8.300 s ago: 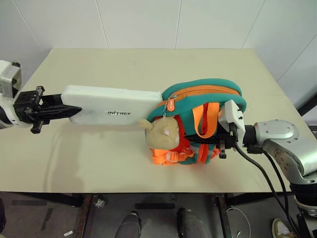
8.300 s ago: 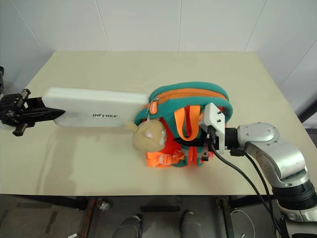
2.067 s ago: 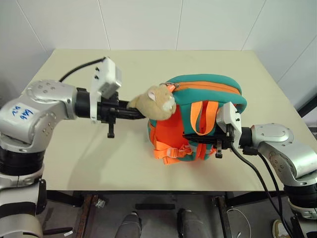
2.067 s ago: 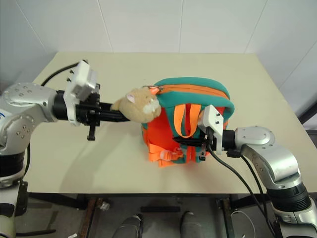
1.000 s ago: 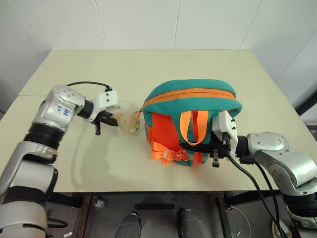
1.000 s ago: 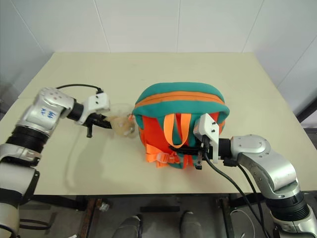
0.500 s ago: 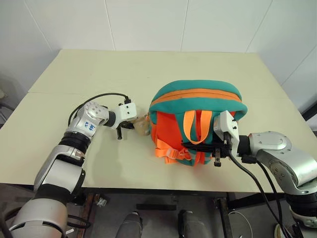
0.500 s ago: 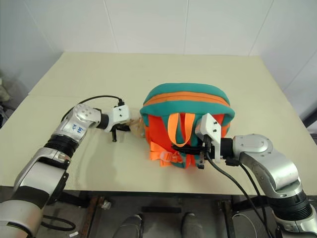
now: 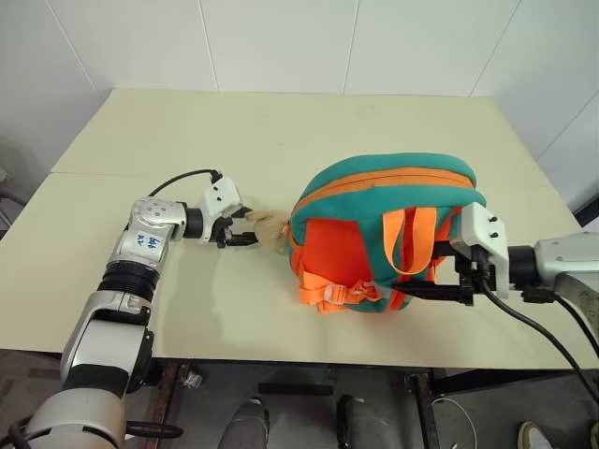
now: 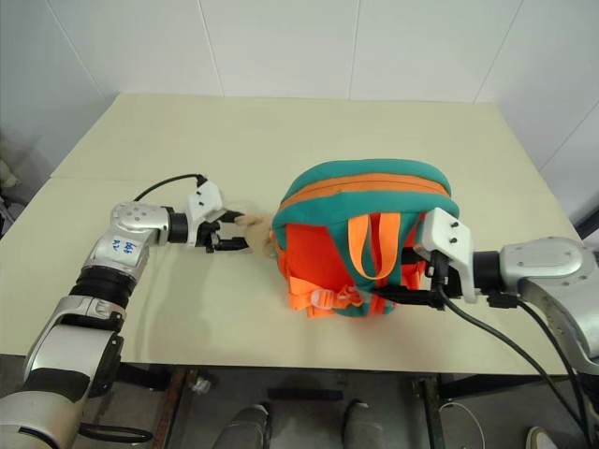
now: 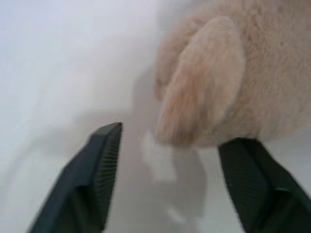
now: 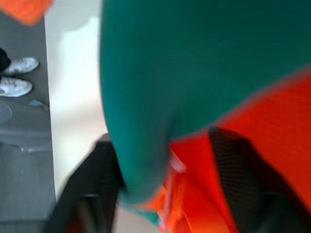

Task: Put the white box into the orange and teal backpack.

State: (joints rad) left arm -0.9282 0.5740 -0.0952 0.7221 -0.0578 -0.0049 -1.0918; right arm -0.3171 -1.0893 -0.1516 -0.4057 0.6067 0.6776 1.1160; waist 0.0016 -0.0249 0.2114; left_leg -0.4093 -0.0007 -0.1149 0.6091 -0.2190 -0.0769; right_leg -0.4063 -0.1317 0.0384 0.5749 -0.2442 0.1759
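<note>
The orange and teal backpack [image 9: 360, 238] stands upright in the middle of the cream table [image 9: 281, 131], its straps facing me. A tan plush toy [image 9: 270, 228] hangs at its left side. My left gripper [image 9: 248, 229] is open just left of the toy; in the left wrist view its fingers [image 11: 97, 165] stand apart with the toy's ear [image 11: 204, 92] just past the tips. My right gripper [image 9: 404, 288] reaches in low at the pack's right side, open, with teal and orange fabric [image 12: 160, 87] between its spread fingers [image 12: 92, 194]. The white box is hidden.
The table's front edge [image 9: 281, 360] runs close below the backpack. Bare tabletop lies behind and to the left of the pack. A white tiled wall [image 9: 281, 37] rises behind the table.
Both grippers have opened: the left one has let go of the plush toy, the right one has loosened from the pack's fabric. The right arm has drawn to the right; the pack leans slightly rightward.
</note>
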